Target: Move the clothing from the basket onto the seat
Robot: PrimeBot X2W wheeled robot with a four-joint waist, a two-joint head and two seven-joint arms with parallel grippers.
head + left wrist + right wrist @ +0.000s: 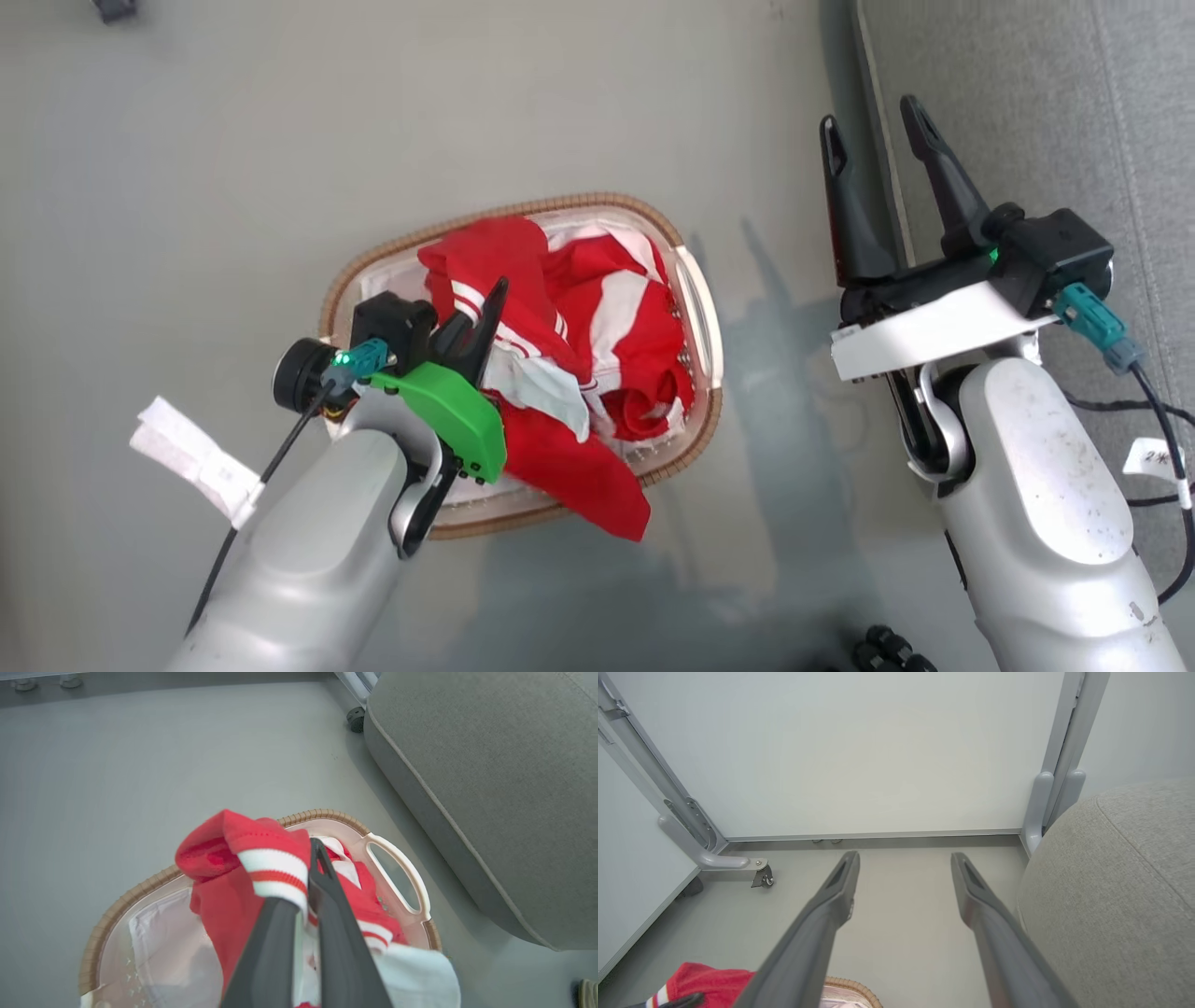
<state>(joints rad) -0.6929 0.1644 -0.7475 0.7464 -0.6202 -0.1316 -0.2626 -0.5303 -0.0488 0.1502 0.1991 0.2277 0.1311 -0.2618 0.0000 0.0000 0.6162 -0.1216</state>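
Pinching a raised red-and-white fold of the clothing (597,327) in the left gripper (485,313), remainder heaped in the basket (579,201) on the floor (187,140), right gripper (871,117) spread and empty close by the seat (1027,112) off to the robot's right, so likely a rightward carry next.

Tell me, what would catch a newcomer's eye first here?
Bright red sports clothing with white stripes is heaped in an oval white plastic basket with a brown woven rim on the grey floor, centre of the head view. The left gripper pinches a striped fold of it; the right gripper hangs open beside the light grey fabric seat.
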